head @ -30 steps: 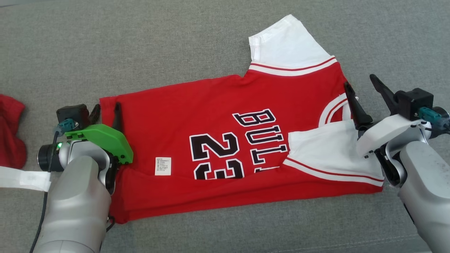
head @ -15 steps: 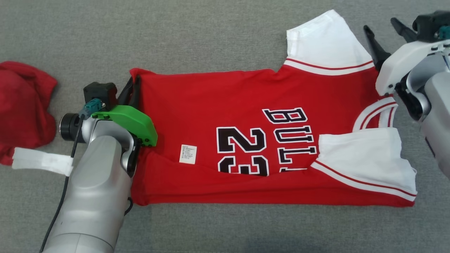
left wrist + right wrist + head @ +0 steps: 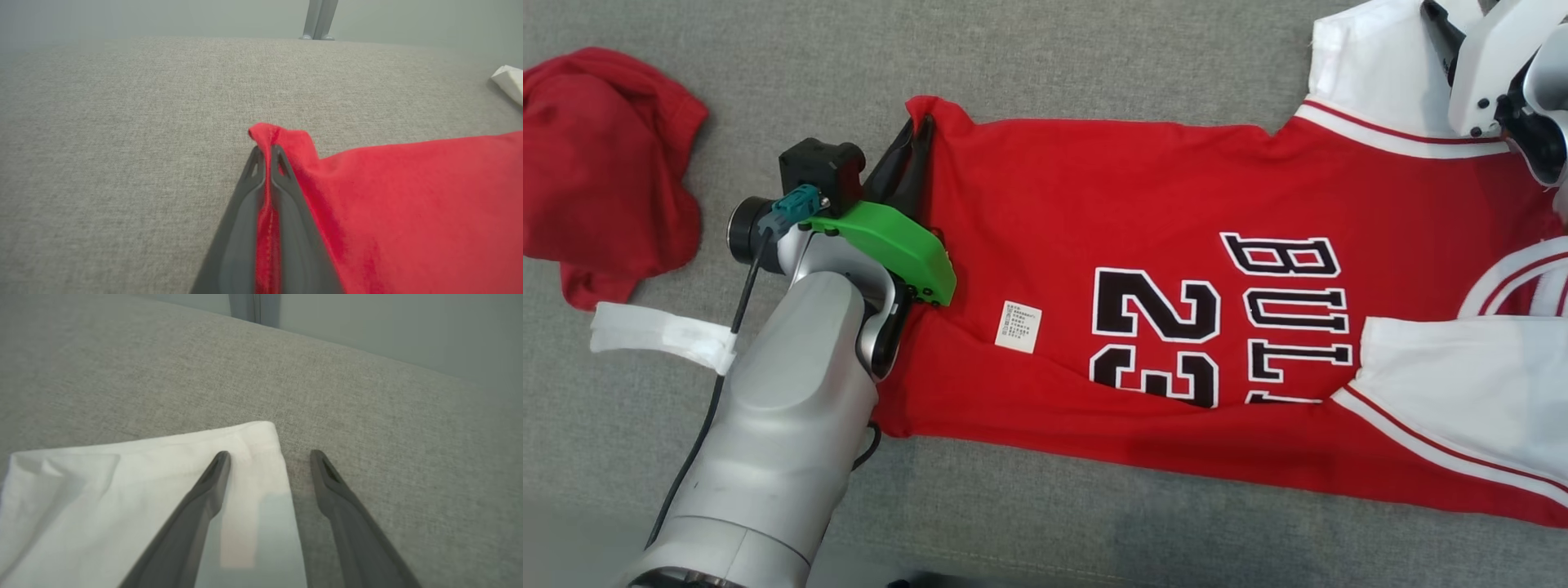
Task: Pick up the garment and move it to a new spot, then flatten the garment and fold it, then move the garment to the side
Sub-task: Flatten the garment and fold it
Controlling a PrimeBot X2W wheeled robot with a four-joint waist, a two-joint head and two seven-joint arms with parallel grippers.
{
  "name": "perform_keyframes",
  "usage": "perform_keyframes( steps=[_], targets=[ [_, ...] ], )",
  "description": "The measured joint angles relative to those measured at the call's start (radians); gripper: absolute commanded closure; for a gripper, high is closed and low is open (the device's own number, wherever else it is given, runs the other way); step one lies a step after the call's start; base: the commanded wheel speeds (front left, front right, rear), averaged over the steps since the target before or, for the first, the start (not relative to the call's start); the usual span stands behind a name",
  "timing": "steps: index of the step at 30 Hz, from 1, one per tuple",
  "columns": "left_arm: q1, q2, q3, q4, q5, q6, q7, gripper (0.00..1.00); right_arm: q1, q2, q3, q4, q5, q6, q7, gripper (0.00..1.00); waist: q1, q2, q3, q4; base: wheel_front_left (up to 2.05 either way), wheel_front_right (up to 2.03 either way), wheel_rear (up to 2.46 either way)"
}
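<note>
Left gripper (image 3: 265, 150): jaws pinch the hem corner, anchoring the red-and-white fabric jersey (image 3: 1094, 204). Right gripper (image 3: 269, 454): jaws spread astride its white sleeve (image 3: 122, 477) edge, likely to grasp

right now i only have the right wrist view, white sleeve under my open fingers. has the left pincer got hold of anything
observer: yes, the left pincer is shut on a red hem corner of the jersey.
operator: is the shirt folded at all
observer: partly. The near long edge is folded up over the lower part of the 23.
operator: what about the other sleeve
observer: the near white sleeve lies folded in over the chest.
operator: anything else on the surface
observer: a crumpled red cloth lies apart from the jersey, beyond the hem end.
</note>
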Motion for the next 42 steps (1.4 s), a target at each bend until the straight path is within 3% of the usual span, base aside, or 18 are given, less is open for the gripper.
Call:
perform_keyframes(
  steps=[3, 5, 6, 10, 16, 26, 33, 42],
  targets=[
    [-0.010, 0.000, -0.028, -0.012, -0.030, 0.014, 0.000, 1.00, -0.027, 0.002, 0.029, 0.011, 0.009, -0.001, 0.033, 0.04, 0.0000, 0.0000, 0.025, 0.017, 0.00, 0.00, 0.00],
    [-0.013, 0.000, -0.036, -0.016, -0.040, 0.023, 0.000, 1.00, -0.041, 0.002, 0.047, 0.010, 0.026, -0.001, 0.056, 0.83, -0.0001, 0.0000, 0.039, 0.025, 0.00, 0.00, 0.00],
    [-0.013, 0.000, -0.038, -0.016, -0.043, 0.027, 0.000, 1.00, -0.046, -0.002, 0.053, 0.010, 0.029, -0.001, 0.050, 1.00, -0.0001, 0.0000, 0.044, 0.027, 0.00, 0.00, 0.00],
    [-0.013, -0.001, -0.033, -0.008, -0.045, 0.038, 0.000, 1.00, -0.047, -0.002, 0.086, 0.006, 0.038, 0.000, 0.010, 1.00, 0.0000, 0.0000, 0.044, 0.024, 0.00, 0.00, 0.00],
    [0.017, -0.003, 0.048, 0.003, -0.010, 0.052, 0.000, 1.00, -0.015, -0.004, 0.103, -0.003, 0.074, 0.000, -0.157, 1.00, 0.0000, 0.0000, 0.000, -0.004, 0.00, 0.00, 0.00],
    [0.129, 0.030, 0.177, 0.002, 0.074, 0.035, 0.000, 1.00, 0.146, -0.016, 0.143, -0.128, 0.205, 0.000, -0.356, 1.00, -0.0001, 0.0000, -0.114, -0.066, 0.00, 0.00, 0.00],
    [0.229, 0.056, 0.229, 0.002, 0.114, 0.015, 0.000, 1.00, 0.311, -0.061, 0.148, -0.234, 0.281, 0.000, -0.407, 1.00, -0.0001, 0.0000, -0.201, -0.121, 0.00, 0.00, 0.00],
    [0.354, 0.055, 0.260, 0.011, 0.148, -0.005, 0.000, 1.00, 0.544, -0.093, 0.099, -0.389, 0.300, 0.000, -0.415, 1.00, -0.0002, 0.0000, -0.297, -0.192, 0.00, 0.00, 0.00]
  ],
)
